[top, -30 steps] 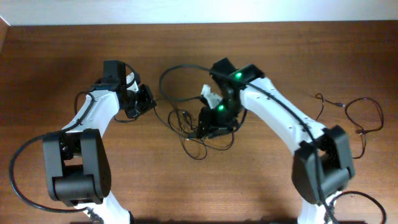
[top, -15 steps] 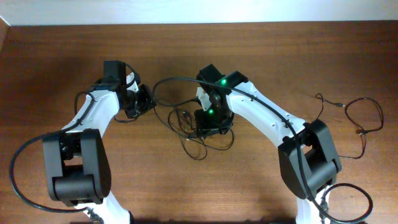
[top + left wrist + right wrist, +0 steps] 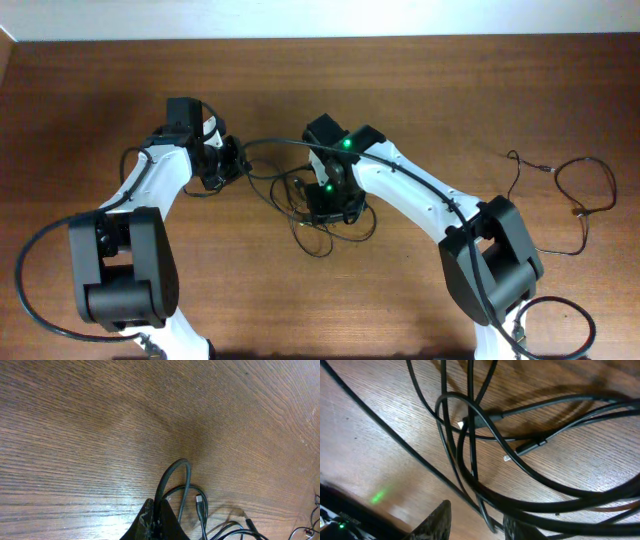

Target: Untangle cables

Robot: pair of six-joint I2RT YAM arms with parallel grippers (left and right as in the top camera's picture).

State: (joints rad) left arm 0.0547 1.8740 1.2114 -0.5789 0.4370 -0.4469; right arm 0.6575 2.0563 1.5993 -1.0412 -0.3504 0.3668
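The cables (image 3: 318, 236) lie knotted in a bundle at mid-table, thin black wires in overlapping loops. My left gripper (image 3: 238, 160) is shut on one black cable; in the left wrist view that cable (image 3: 172, 472) arches up out of the closed fingers (image 3: 150, 522), with a light plug tip (image 3: 199, 499) beside it. My right gripper (image 3: 322, 206) hangs low over the bundle. In the right wrist view its jaws stand apart, and crossing strands (image 3: 470, 455) with small plug tips (image 3: 461, 424) run between and past the fingers (image 3: 437, 522).
Another thin black cable (image 3: 560, 178) lies in loose loops at the table's right side. The arms' own thick black cables (image 3: 30, 260) curve by both bases. A pale wall edge runs along the table's far side.
My right arm has swung left and lowered over the bundle, its jaws narrowing a little. The cable running from the left gripper has flattened. The left arm has stayed put.
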